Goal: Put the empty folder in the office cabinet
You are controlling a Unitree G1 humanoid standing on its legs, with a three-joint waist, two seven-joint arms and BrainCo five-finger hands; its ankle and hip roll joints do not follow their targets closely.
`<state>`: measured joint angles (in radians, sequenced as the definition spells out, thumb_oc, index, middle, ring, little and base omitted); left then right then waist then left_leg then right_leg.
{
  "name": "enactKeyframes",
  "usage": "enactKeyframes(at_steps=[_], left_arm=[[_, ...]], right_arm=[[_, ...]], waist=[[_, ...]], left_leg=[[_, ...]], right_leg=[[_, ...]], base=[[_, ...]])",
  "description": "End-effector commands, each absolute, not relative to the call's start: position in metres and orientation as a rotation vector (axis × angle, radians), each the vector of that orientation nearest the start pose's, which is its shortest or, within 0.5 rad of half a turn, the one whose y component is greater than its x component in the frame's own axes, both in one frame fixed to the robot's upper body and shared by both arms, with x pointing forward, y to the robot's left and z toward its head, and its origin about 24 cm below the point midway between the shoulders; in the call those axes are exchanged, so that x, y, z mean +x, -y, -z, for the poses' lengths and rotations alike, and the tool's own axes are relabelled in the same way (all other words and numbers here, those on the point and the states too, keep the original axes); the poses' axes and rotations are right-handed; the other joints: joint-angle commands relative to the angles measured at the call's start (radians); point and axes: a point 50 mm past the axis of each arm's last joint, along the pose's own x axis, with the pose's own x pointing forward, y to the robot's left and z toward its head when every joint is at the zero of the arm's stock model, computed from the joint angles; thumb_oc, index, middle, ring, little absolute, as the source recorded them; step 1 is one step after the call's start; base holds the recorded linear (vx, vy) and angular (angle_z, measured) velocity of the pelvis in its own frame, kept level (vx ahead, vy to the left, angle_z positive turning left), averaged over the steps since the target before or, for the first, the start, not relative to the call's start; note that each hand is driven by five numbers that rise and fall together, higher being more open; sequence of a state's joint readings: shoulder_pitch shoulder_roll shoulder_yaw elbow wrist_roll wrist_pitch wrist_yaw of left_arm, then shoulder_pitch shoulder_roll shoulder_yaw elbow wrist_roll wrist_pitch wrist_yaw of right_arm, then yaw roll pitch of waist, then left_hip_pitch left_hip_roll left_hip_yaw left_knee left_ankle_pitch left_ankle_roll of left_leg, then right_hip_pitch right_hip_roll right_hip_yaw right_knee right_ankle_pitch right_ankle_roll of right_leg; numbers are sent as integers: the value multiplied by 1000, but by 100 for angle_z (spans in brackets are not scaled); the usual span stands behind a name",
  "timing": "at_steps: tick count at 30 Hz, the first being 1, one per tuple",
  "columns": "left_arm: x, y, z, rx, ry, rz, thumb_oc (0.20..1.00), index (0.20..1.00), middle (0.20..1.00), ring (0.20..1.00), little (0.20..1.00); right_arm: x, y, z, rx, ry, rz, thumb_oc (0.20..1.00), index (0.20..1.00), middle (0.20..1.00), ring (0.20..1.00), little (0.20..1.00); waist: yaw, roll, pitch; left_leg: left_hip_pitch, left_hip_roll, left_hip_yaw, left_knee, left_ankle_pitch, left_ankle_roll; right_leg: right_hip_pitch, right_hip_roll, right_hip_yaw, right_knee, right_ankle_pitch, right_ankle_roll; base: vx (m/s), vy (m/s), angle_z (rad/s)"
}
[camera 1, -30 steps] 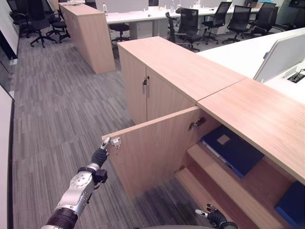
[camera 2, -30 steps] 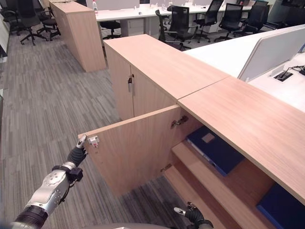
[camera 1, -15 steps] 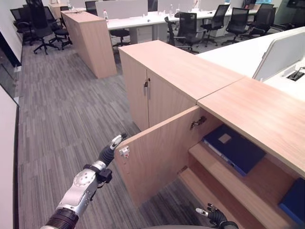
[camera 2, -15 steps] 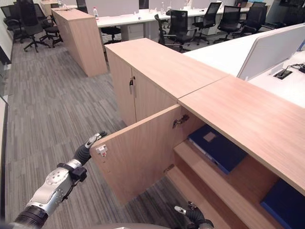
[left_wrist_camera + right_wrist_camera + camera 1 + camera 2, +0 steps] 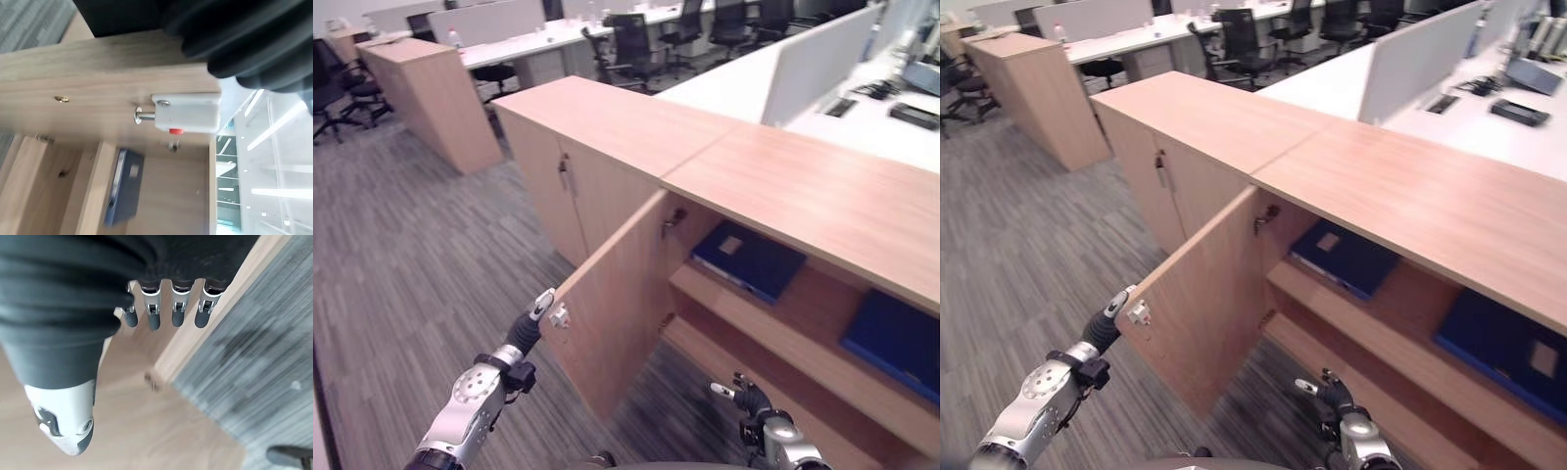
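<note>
Left eye view: flat dark-blue folder (image 5: 750, 260) lies shelved; right hand (image 5: 168, 308) fingers relaxed.

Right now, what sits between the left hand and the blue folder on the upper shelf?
The open cabinet door: the left hand is at its outer edge, and the blue folder lies on the shelf behind it, as the left eye view shows.
</note>
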<state>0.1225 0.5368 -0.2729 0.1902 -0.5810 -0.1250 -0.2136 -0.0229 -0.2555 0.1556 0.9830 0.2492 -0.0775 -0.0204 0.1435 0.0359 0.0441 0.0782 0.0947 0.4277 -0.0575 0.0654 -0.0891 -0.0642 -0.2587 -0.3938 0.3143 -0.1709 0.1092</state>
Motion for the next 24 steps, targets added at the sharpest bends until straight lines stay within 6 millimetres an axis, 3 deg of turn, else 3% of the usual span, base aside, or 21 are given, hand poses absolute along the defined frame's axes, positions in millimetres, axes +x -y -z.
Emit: enactKeyframes(at_steps=[1, 7, 9, 10, 11, 13, 14, 15, 19, 20, 21, 22, 24], left_arm=[[249, -131, -33, -180, -45, 549, 1000, 1000, 1000, 1000, 1000], [247, -113, -28, -243, -66, 567, 1000, 1000, 1000, 1000, 1000], [248, -96, -28, -272, -72, 606, 1000, 1000, 1000, 1000, 1000], [249, -96, -28, -272, -71, 607, 1000, 1000, 1000, 1000, 1000], [250, -86, -28, -280, -75, 634, 1000, 1000, 1000, 1000, 1000], [251, -84, -28, -276, -75, 635, 1000, 1000, 1000, 1000, 1000], [253, -83, -28, -276, -71, 611, 1000, 1000, 1000, 1000, 1000], [254, -82, -27, -273, -73, 604, 1000, 1000, 1000, 1000, 1000], [262, -81, -26, -248, -67, 563, 1000, 1000, 1000, 1000, 1000], [262, -80, -26, -248, -67, 563, 1000, 1000, 1000, 1000, 1000], [270, -86, -26, -216, -57, 526, 1000, 1000, 1000, 1000, 1000], [276, -92, -27, -191, -51, 490, 1000, 1000, 1000, 1000, 1000], [285, -102, -25, -172, -55, 427, 1000, 1000, 1000, 1000, 1000]], right_arm=[[177, 218, 120, -99, -788, 78, 1000, 1000, 1000, 1000, 1000], [181, 228, 113, -125, -756, 88, 1000, 1000, 1000, 1000, 1000], [183, 238, 108, -149, -734, 102, 1000, 1000, 1000, 1000, 1000], [183, 239, 108, -150, -733, 102, 1000, 1000, 1000, 1000, 1000], [179, 242, 109, -151, -737, 116, 1000, 1000, 1000, 1000, 1000], [178, 243, 109, -157, -738, 119, 1000, 1000, 1000, 1000, 1000], [184, 244, 106, -188, -730, 106, 1000, 1000, 1000, 1000, 1000], [186, 243, 106, -198, -730, 95, 1000, 1000, 1000, 1000, 1000], [187, 235, 109, -197, -747, 64, 1000, 1000, 1000, 1000, 1000], [187, 236, 109, -196, -746, 64, 1000, 1000, 1000, 1000, 1000], [188, 236, 109, -203, -753, 54, 1000, 1000, 1000, 1000, 1000], [188, 235, 110, -209, -757, 42, 1000, 1000, 1000, 1000, 1000], [185, 233, 113, -199, -772, 30, 1000, 1000, 1000, 1000, 1000]], waist=[[-129, 7, 8], [-182, 38, 6], [-230, 54, 16], [-230, 55, 18], [-245, 50, 27], [-255, 51, 39], [-249, 52, 48], [-238, 49, 53], [-188, 25, 41], [-189, 24, 42], [-178, 19, 38], [-172, 17, 42], [-174, 15, 42]], left_leg=[[19, -10, -22, 28, -75, 59], [27, 24, 14, 33, -44, 25], [8, 87, 53, 115, -22, -26], [8, 90, 53, 119, -23, -27], [-17, 144, 74, 182, 13, -54], [-17, 177, 72, 228, 22, -71], [-34, 184, -4, 276, 81, -87], [-43, 163, -80, 281, 88, -82], [-79, 35, -395, 148, -18, -38], [-77, 33, -396, 146, -19, -37], [-112, -16, -501, 123, -20, -41], [-129, -36, -547, 113, -18, -44], [-123, -31, -554, 98, -15, -49]], right_leg=[[112, 5, 15, -154, 128, 68], [146, 60, 84, -259, 125, 52], [191, 99, 143, -346, 121, 36], [192, 101, 144, -348, 122, 35], [212, 118, 157, -374, 113, 19], [232, 133, 169, -383, 103, 7], [223, 153, 226, -383, 99, -5], [224, 153, 248, -380, 94, -6], [209, 147, 346, -371, 94, 2], [211, 145, 345, -371, 91, 3], [211, 154, 385, -374, 93, 4], [213, 158, 411, -370, 90, 5], [216, 167, 448, -374, 89, 8]], base=[[-9, -168, -41], [-28, -143, -51], [-58, -233, -134], [-67, -204, -98], [-29, -126, -80], [0, -123, -76], [20, -70, -86], [32, -49, -115], [113, -23, -104], [155, -13, -101], [178, -25, -91], [204, -23, -59], [88, -8, -68]])
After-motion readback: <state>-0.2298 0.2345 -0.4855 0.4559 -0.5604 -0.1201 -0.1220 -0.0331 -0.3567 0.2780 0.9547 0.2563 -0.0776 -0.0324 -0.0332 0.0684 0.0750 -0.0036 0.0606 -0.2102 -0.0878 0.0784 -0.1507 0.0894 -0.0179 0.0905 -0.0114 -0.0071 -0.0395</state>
